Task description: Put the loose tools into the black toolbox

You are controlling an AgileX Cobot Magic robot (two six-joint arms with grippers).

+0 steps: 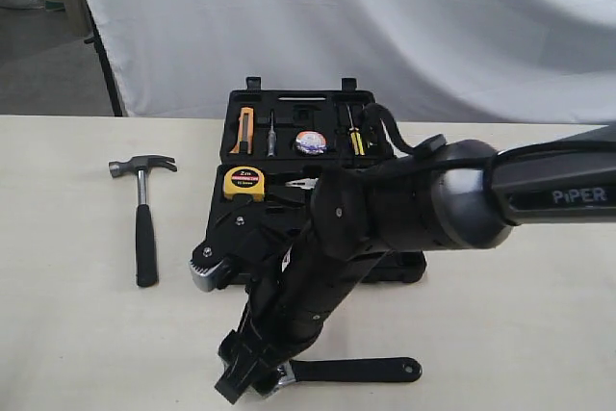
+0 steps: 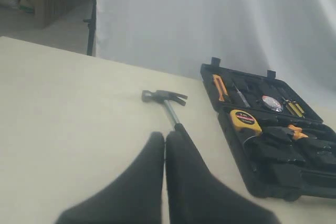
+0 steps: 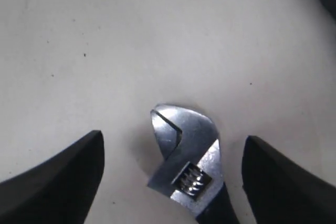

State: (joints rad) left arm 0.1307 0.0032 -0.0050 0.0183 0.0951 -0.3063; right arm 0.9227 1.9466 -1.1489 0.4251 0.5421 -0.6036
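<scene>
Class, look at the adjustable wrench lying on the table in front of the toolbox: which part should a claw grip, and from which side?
Grip the adjustable wrench at the neck just below its head, coming straight down from above. It lies flat on the table, so only its two narrow edges offer opposing faces; the open right claw straddles them.

Robot-laboratory recording bay, shown by a plain cream tabletop [image 1: 58, 334] beneath the right gripper [image 3: 172, 137], a PiPER-branded arm [image 1: 568, 190] carrying it, a creased white cloth backdrop [image 1: 385, 26] hung well beyond it, and a black stand pole [image 1: 103, 64] far to its left.
</scene>
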